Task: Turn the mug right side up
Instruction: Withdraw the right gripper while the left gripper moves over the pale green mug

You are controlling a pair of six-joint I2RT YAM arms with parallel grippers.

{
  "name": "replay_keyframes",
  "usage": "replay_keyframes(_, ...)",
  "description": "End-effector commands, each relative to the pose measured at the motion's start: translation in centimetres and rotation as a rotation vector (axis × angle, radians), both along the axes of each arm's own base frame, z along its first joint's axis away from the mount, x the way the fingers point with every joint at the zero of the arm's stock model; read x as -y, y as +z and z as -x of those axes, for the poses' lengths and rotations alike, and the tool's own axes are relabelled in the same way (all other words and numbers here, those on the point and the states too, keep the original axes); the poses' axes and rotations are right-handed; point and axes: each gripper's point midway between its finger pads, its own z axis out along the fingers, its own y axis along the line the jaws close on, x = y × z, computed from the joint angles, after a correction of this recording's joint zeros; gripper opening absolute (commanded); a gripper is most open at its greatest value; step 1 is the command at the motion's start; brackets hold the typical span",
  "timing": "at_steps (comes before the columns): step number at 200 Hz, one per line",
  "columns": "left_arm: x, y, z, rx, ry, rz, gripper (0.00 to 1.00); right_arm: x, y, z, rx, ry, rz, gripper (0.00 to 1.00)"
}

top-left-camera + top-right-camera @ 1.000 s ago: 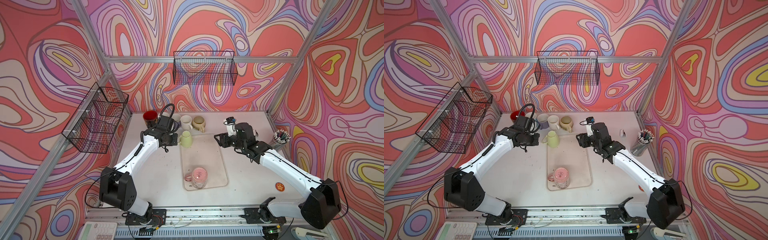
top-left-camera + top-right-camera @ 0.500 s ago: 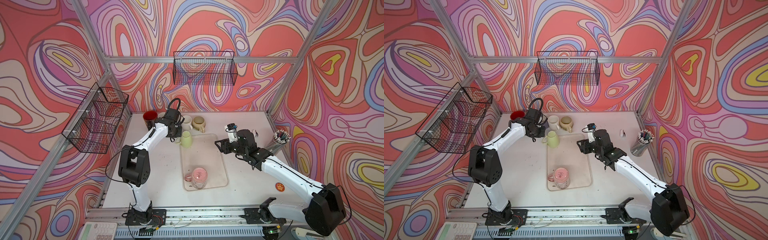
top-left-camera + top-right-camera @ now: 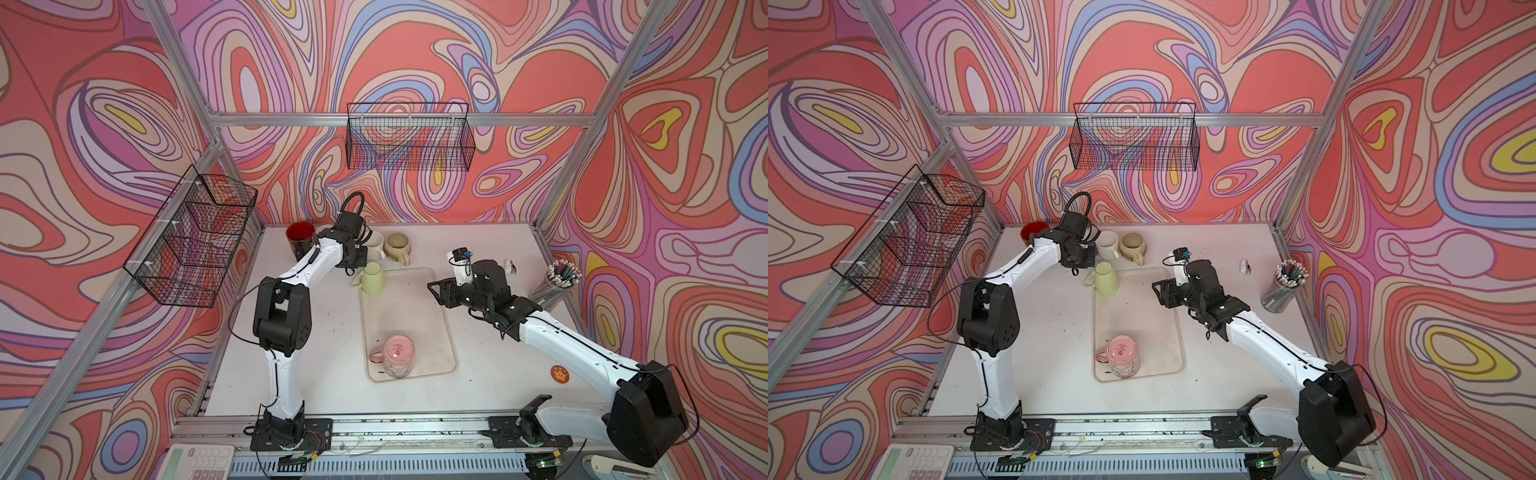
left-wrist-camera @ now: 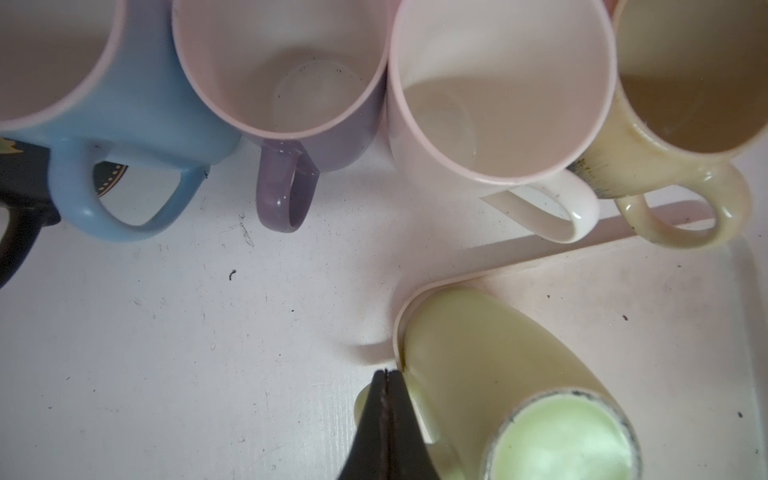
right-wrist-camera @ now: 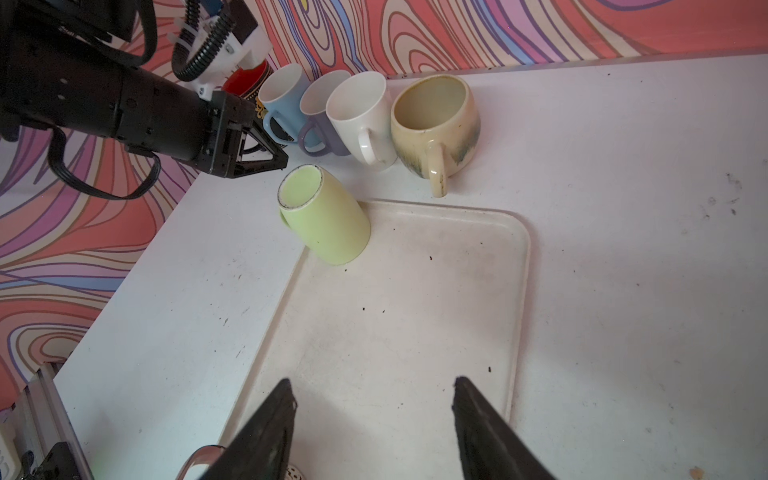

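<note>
Two arms; the left gripper is nearer, jaws pressed together, just beside the green mug handle. Mug sits base-up on the tray far-left corner, flat on its rim. Right gripper gapes empty, well apart.

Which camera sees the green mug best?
The right wrist view: the whole green mug shows there, bottom up, at the tray corner. The left wrist view is closer but cuts part of it off. In both top views it is whole but small.
</note>
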Motion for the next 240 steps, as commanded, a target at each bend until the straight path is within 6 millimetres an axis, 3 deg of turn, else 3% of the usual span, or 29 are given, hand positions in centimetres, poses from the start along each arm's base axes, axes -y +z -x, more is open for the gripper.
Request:
replay_keyframes(1, 1.0, -0.5, 0.8, -0.012, -0.016, 0.029, 0.00, -0.3, -0.6, -0.2, -0.006, 0.004, -0.001, 0.63)
replay_keyframes(115, 7.1, -0.8, 7.0, -0.025, -0.116, 0.097, 0.00, -0.1, -1.2, -0.4, -0.017, -0.010, 0.019, 0.63)
replay_keyframes(184, 6.8, 1.2, 9.8, -0.013, -0.175, 0.067, 0.00, 0.2, -0.6, -0.1, -0.002, -0.014, 0.017, 0.63)
replay_keyframes(197, 6.9, 1.9, 10.4, -0.010, -0.214, 0.052, 0.08, 0.2, -0.8, -0.1, -0.006, -0.016, 0.021, 0.63)
replay_keyframes(220, 7.5, 2.9, 11.7, -0.013, -0.311, 0.044, 0.32, 0.2, -1.1, -0.2, -0.014, -0.017, 0.026, 0.64)
replay_keyframes(240, 8.1, 3.2, 12.7, -0.015, -0.390, 0.037, 0.40, 0.4, -1.1, -0.2, -0.009, -0.025, 0.028, 0.65)
